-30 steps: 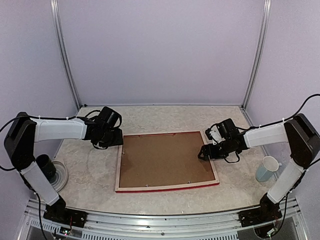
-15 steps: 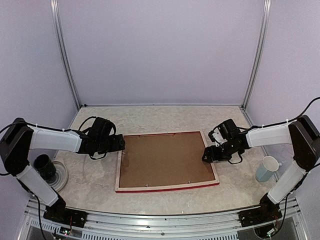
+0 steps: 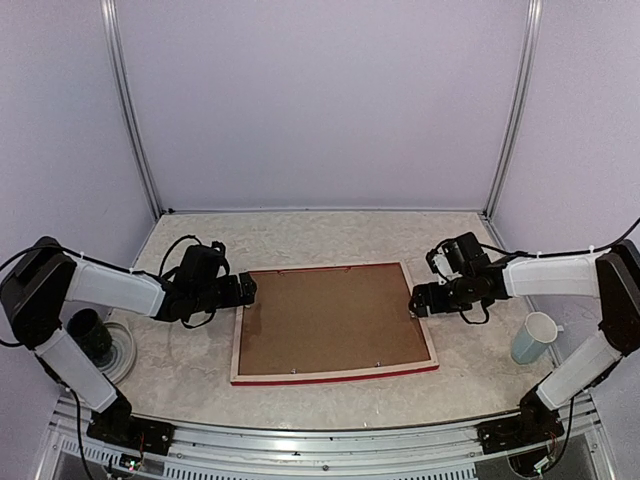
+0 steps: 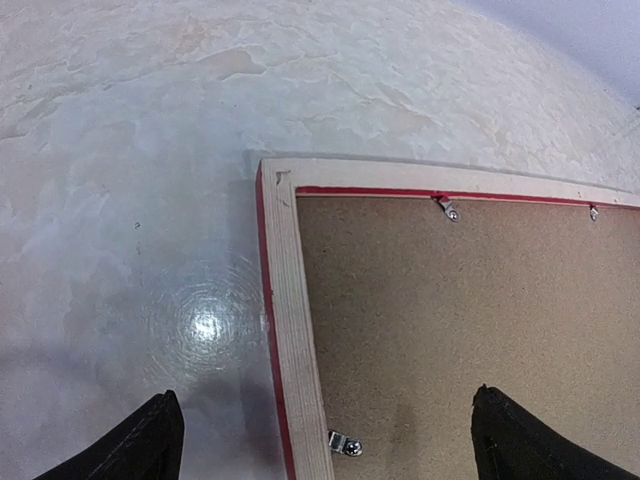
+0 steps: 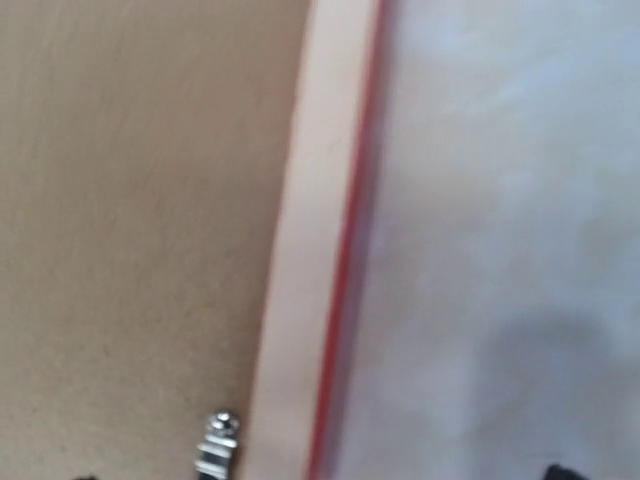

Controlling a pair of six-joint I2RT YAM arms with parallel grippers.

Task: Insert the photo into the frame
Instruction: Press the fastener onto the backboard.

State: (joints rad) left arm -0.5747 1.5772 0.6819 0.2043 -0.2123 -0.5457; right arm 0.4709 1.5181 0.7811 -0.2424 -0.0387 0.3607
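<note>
The left gripper (image 3: 244,290) has its jaws spread wide, low over the worktop (image 3: 190,370). Its two dark fingertips (image 4: 150,445) stand either side of the left rail of the frame (image 4: 290,330), clear of it. The right gripper (image 3: 416,300) also has its jaws spread, straddling the frame's right rail, with only the tips just showing in its wrist view. Between the two sets of jaws the frame lies flat and face down, showing a pale wood rim and a red edge. A brown backing board (image 3: 330,320) fills it, with small metal clips (image 4: 345,443) along its edges. Beyond the left jaws a dark cup (image 3: 90,335) stands on a plate (image 3: 125,355); beyond the right jaws stands a pale mug (image 3: 535,337)
</note>
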